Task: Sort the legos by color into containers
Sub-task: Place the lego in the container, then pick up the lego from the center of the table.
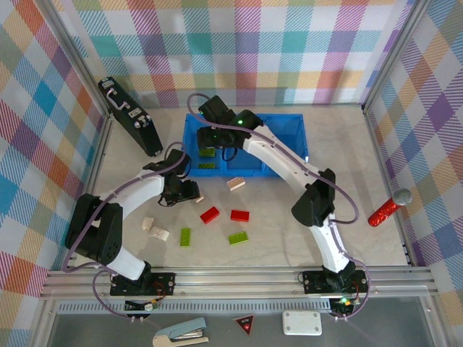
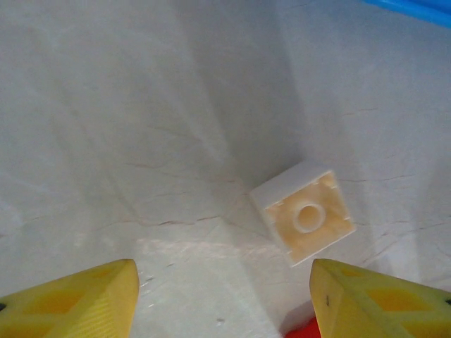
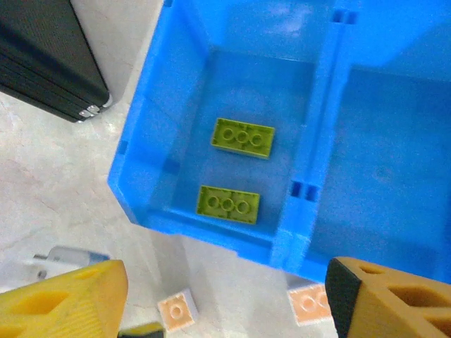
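The long bright blue plastic tray (image 1: 289, 124) is lying at the upper centre of the top view. Its left compartment is holding two lime green rectangular plastic bricks (image 3: 242, 137); the other bricks are lying on the table below it.

The right gripper (image 3: 227, 274) is hovering above that left compartment, yellow jaws spread wide with nothing between them. The left gripper (image 2: 222, 271) is hanging low over the table, jaws likewise apart and empty. A small white square plastic brick (image 2: 306, 215) is lying underside up, nearer the right finger than the centre line.

Hazards:
- The white brick is sitting off-centre and rotated against the fingers, so closing from here is risking a push or spin rather than a clamp.
- A red object (image 2: 303, 327), too cropped to identify, is showing just beside the right finger and could be getting nudged.
- Both arms are crowding the tray's lower left corner, so a carry toward the tray is risking arm contact.

Surroundings: a black rectangular case (image 1: 130, 116) is standing at the upper left, near the tray. A cream brick (image 1: 236, 183), red bricks (image 1: 210, 215) and loose green bricks (image 1: 236, 238) are lying scattered, awaiting sorting.
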You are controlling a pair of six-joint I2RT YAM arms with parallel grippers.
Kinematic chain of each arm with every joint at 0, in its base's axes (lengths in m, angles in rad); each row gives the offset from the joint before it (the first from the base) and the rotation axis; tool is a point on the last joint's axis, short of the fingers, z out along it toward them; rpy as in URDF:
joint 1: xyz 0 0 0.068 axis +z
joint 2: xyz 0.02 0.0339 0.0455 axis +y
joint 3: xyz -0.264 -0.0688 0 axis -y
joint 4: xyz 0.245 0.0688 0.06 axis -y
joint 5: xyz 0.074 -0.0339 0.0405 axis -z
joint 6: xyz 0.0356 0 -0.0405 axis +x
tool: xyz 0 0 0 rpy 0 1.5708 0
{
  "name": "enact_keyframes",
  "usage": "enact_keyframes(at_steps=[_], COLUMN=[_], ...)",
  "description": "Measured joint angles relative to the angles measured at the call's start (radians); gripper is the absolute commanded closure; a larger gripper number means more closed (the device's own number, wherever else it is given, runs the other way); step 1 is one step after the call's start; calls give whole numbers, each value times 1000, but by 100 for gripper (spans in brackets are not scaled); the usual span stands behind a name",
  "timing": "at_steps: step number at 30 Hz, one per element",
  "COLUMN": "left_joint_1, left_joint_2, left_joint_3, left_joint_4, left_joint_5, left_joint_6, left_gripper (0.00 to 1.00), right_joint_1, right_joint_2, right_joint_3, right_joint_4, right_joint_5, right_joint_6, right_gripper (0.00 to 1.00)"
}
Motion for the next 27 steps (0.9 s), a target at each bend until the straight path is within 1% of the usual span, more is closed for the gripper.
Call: enact_keyframes(at_steps=[7, 12, 16, 18, 21, 27], left_joint_1=[-41, -68, -76, -78, -79, -81], left_joint_2=[85, 138, 160, 169, 182, 205], left_joint_3=[67, 92, 98, 98, 98, 98], left_joint_4=[18, 23, 23, 23, 23, 33], left_joint_5=[-3, -3, -3, -4, -4, -4], left_joint_6=[-19, -26, -26, -28, -29, -29], left_gripper=[34, 35, 38, 42, 44, 53], right_joint_1=[-29, -62, -82, -84, -84, -84], right_joint_2=[-228, -349, -422, -452, -484, -518], right_joint_3=[-300, -464, -561, -605, -660, -721], right_joint_4=[34, 57, 77, 81, 89, 92], right_joint_5=[47, 72, 89, 93, 96, 106], right_joint_6=[0, 4, 8, 15, 27, 34], right_gripper=[25, 25, 25, 25, 25, 25])
